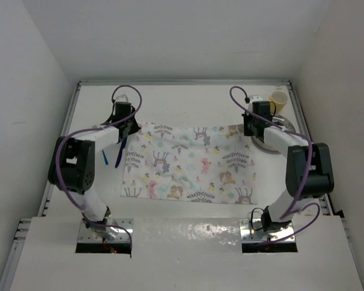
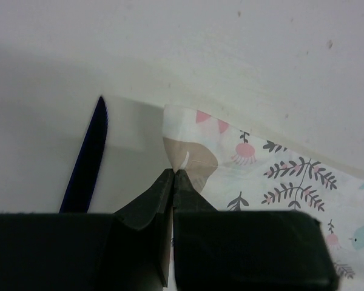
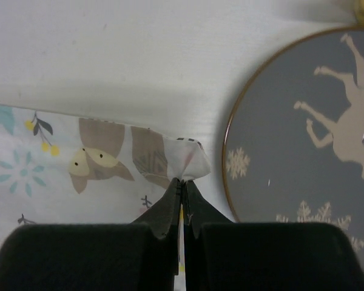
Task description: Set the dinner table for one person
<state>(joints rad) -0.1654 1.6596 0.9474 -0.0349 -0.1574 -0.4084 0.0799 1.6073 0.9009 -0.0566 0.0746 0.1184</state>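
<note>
Top view: I see the mat (image 1: 188, 163) lying across the middle of the dinner table (image 1: 188, 100). Left wrist: my left gripper (image 2: 173, 177) pinches the mat's far-left corner, blue knife (image 2: 85, 157) nearby. Right wrist: my right gripper (image 3: 182, 185) clamps the far-right corner, plate (image 3: 303, 151) just beside.

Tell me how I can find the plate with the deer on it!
Look at the big white dinner table, then at the printed cloth mat in its middle. Just off the mat's far right corner lies the plate. It is the only round grey thing, with a thin gold rim and a pale deer, unlike the yellow cup behind it.
</note>
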